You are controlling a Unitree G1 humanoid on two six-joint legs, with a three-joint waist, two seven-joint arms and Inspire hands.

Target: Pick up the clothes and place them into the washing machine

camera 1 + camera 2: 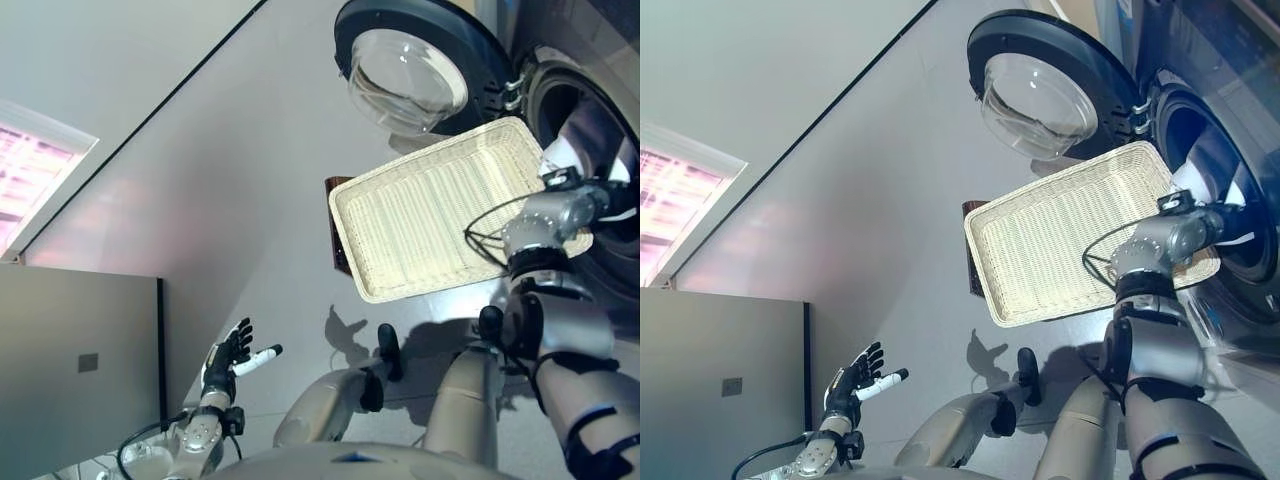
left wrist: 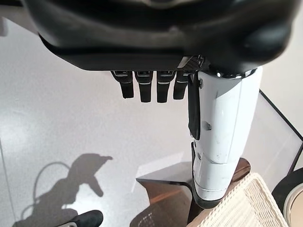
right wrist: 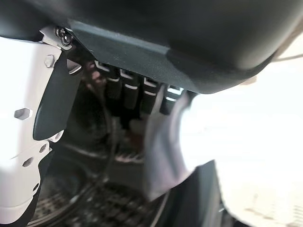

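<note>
grey floor everywhere, with a front-load washing machine point(image 1: 1230, 150) standing door point(image 1: 1045, 90) open. the right hand point(image 3: 118, 85) is reaching into the drum, fingers fairly straight over a white cloth point(image 3: 165, 146) draped at the drum's mouth; can't tell if it's gripping it. the wicker basket point(image 1: 440, 215) beside the machine looks empty. left hand point(image 1: 232, 352) hangs open, holding nothing, well apart.
</note>
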